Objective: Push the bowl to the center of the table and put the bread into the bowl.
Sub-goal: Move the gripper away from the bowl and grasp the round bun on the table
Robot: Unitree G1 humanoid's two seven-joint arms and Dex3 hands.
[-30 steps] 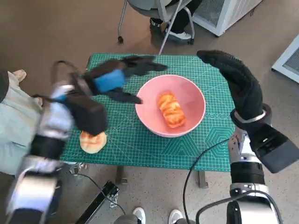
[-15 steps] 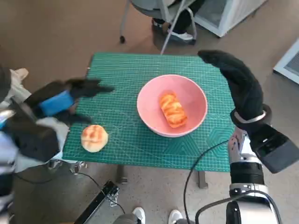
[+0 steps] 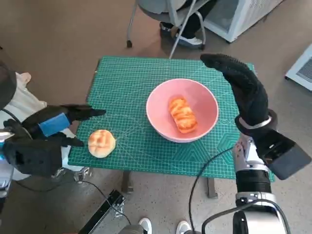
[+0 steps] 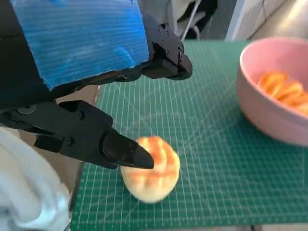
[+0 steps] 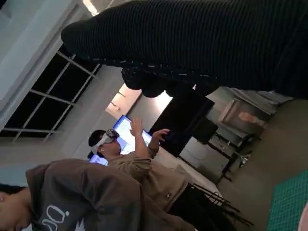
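Bench [image 3: 131, 83], covered by a green cutting mat, carrying all task items. Pink bowl [image 3: 204, 124] standing near the middle of the bench, already holding one elongated orange-glazed bread [image 3: 182, 114]; the pushing step therefore appears done. Right hand [image 3: 241, 85], gloved, raised over the bench's right edge just beside the bowl's rim, fingers extended toward the far side and grasping nothing; it does not touch the bowl. Left hand [image 3: 46, 129], blue-taped, poised at the bench's left edge, fingers spread and empty; in the left wrist view one black fingertip [image 4: 137, 158] lies in front of the round bread [image 3: 101, 143], contact uncertain. That round bread sits on the mat near the front-left corner, well apart from the bowl. Step in hand, by judgement: fetching the second bread. The next move calls for closing the left hand around it, lifting, and carrying it rightward over the bowl's rim.
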